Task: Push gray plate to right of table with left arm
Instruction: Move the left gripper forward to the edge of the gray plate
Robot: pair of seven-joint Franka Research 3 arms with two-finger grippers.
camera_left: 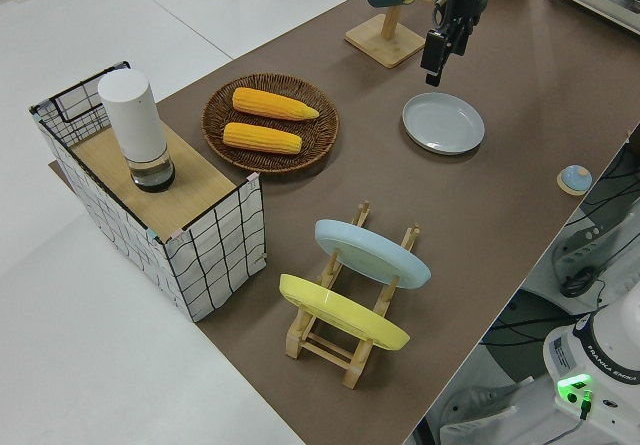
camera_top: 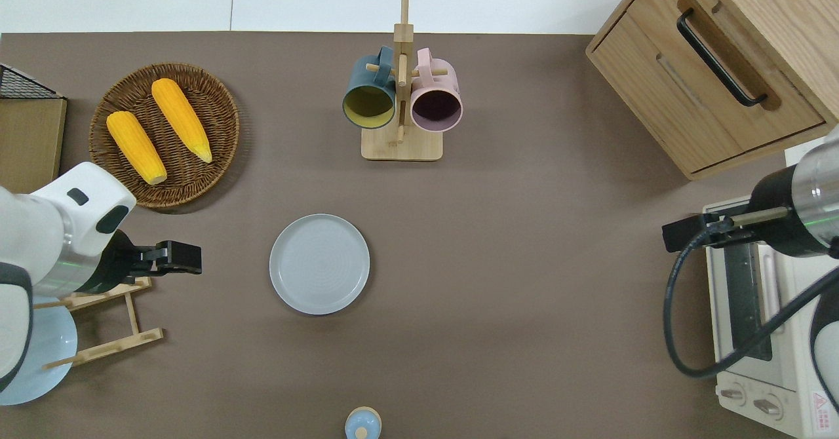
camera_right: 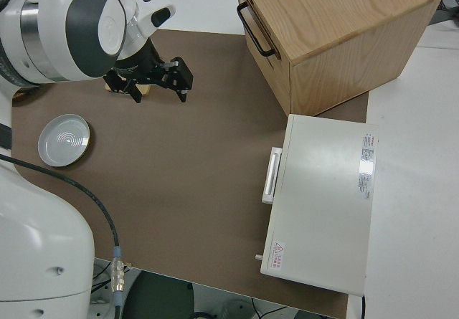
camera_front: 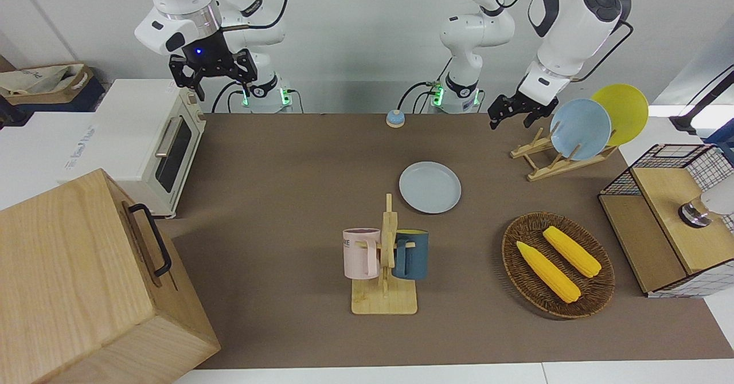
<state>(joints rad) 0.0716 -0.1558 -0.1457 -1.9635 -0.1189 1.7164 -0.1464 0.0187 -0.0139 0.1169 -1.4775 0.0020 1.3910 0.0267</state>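
Gray plate (camera_top: 319, 263): flat on the bench (camera_top: 524, 262), near its middle, nearer to the robots than the mug rack (camera_top: 401, 118); nothing touches it.
Left gripper (camera_top: 180, 257): raised in the air over bare bench between the plate and the plate rack (camera_top: 105, 324), beside the corn basket (camera_top: 196, 164); it holds nothing; fingers wide apart.
Left arm (camera_front: 565, 23): bent down toward the plate rack end of the bench.
Plate rack: carries a light blue plate (camera_front: 580, 128) and a yellow plate (camera_front: 622, 112), both on edge.
Right arm: parked; its gripper (camera_right: 159, 84) spread open, empty.
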